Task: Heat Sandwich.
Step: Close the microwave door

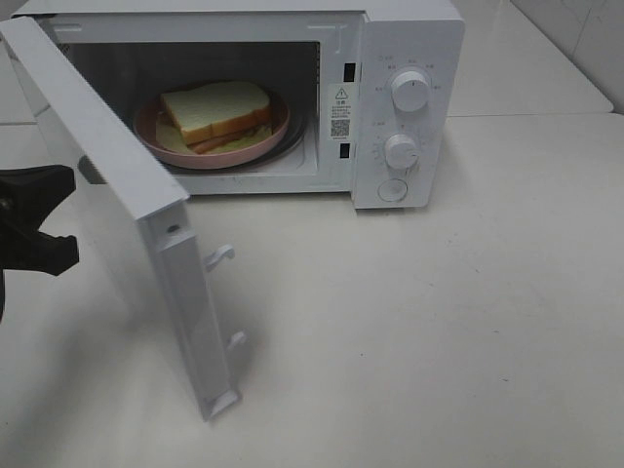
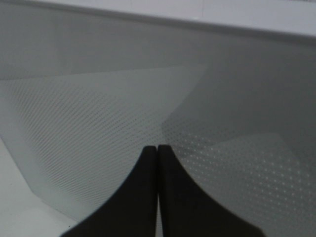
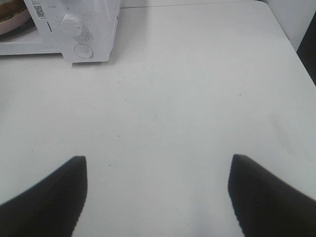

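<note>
The sandwich (image 1: 219,112) lay on its pink plate (image 1: 210,160) inside the microwave (image 1: 405,44), so loading looked finished. The door (image 1: 127,224) of the microwave stood swung wide open toward the front. The left claw (image 2: 157,148) was clenched with nothing between its tips and pointed at the dotted window (image 2: 98,138) on the outer face of that door. Whether it touched the panel could not be told. Clenched tips make a blunt pusher, so it was probably placed there to swing the door shut. The right claw (image 3: 158,158) was released and empty over bare counter (image 1: 458,322) in front of the microwave's control side, likely waiting there for the timer knob (image 1: 401,151) once the door latched.
</note>
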Controlling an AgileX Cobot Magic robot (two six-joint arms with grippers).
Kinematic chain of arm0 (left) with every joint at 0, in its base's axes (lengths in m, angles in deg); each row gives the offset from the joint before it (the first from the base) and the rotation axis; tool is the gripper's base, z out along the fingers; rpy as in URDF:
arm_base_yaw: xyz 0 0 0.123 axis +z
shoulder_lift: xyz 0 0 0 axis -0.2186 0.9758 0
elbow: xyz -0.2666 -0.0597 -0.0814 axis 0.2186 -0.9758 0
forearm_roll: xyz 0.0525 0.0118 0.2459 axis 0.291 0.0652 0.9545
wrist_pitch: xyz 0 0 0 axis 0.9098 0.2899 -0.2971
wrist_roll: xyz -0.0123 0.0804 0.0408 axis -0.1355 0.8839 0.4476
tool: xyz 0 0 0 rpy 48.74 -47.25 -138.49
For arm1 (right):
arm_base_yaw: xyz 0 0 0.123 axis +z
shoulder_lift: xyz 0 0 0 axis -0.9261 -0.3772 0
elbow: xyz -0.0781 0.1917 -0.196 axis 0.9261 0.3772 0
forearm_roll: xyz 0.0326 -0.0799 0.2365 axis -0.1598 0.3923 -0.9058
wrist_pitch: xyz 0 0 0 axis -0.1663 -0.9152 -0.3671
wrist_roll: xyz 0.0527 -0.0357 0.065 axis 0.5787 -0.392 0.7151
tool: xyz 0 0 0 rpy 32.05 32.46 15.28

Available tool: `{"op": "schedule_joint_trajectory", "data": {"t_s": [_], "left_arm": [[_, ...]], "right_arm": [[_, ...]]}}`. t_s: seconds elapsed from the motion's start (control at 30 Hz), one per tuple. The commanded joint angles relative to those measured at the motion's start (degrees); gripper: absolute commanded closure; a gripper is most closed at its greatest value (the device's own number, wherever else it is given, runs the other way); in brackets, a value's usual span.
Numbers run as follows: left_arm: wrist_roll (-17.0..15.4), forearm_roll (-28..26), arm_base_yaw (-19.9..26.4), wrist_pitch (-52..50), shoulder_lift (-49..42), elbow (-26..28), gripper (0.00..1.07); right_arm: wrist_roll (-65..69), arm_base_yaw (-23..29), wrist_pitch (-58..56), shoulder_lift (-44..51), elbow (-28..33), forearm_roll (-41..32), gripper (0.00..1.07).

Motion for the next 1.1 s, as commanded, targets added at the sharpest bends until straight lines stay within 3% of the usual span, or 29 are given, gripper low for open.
{"op": "schedule_joint_trajectory", "data": {"t_s": [0.03,0.1,0.23,0.4,0.83,1.1], "left_arm": [[1.66,-3.21,-2.98,-1.72,2.81,2.41,1.07],[2.18,-3.90,-3.95,-1.78,3.55,3.04,1.07],[6.70,-11.12,-9.45,-1.78,7.91,8.02,1.07],[10.54,-17.70,-13.12,-1.78,11.12,11.75,1.07],[13.06,-25.27,-18.33,-1.78,19.19,21.49,1.07],[13.06,-27.27,-19.25,-1.78,23.26,26.30,1.07]], "right_arm": [[-0.57,-0.11,0.23,1.55,0.17,-0.11,0.31],[-0.57,-0.11,0.23,1.55,0.17,-0.11,0.31],[-0.57,-0.11,0.23,1.55,0.17,-0.11,0.31],[-0.57,-0.11,0.23,1.55,0.17,-0.11,0.31],[-0.57,-0.11,0.23,1.55,0.17,-0.11,0.31],[-0.46,-0.11,0.23,1.55,0.17,-0.11,0.31]]}}
